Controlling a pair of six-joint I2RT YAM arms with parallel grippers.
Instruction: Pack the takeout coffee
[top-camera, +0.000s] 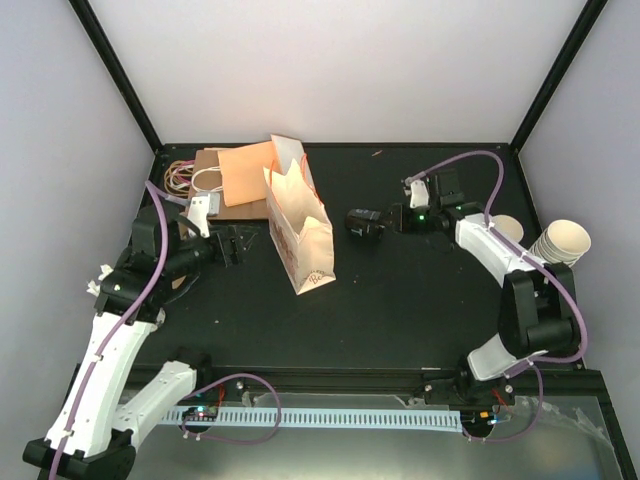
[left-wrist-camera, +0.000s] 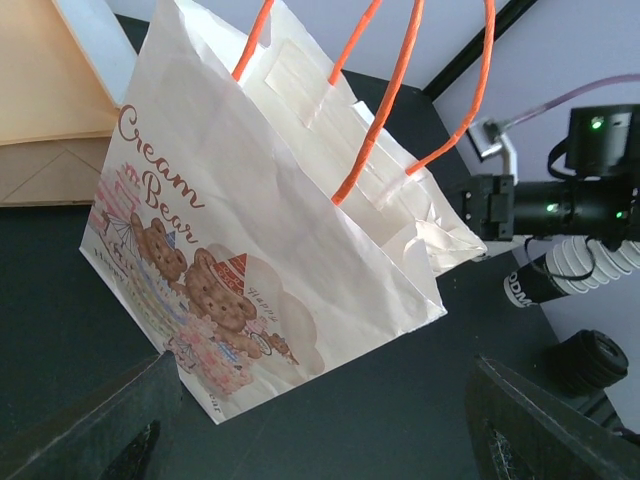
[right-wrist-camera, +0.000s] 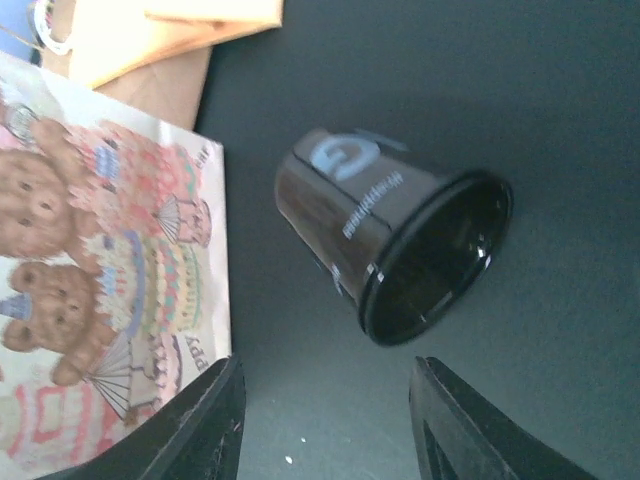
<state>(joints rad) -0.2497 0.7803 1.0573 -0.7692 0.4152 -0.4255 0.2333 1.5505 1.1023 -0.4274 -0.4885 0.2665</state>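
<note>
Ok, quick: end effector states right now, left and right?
Left end effector: open, holding nothing, paper bag ahead of it.
Right end effector: open, holding nothing, dark cup on its side just ahead.

Left arm, right arm: jaws apart.

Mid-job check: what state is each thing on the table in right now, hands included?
Cream Bear bag: standing, top open.
Black cup: on its side, no lid, held by nothing.
Single cream cup: behind the right arm, partly hidden, state unclear.
Stack of cream cups: nested, at the right edge.
Flat paper bags: lying flat, back left.
Left hand: open, empty.
Right hand: open, empty.
</note>
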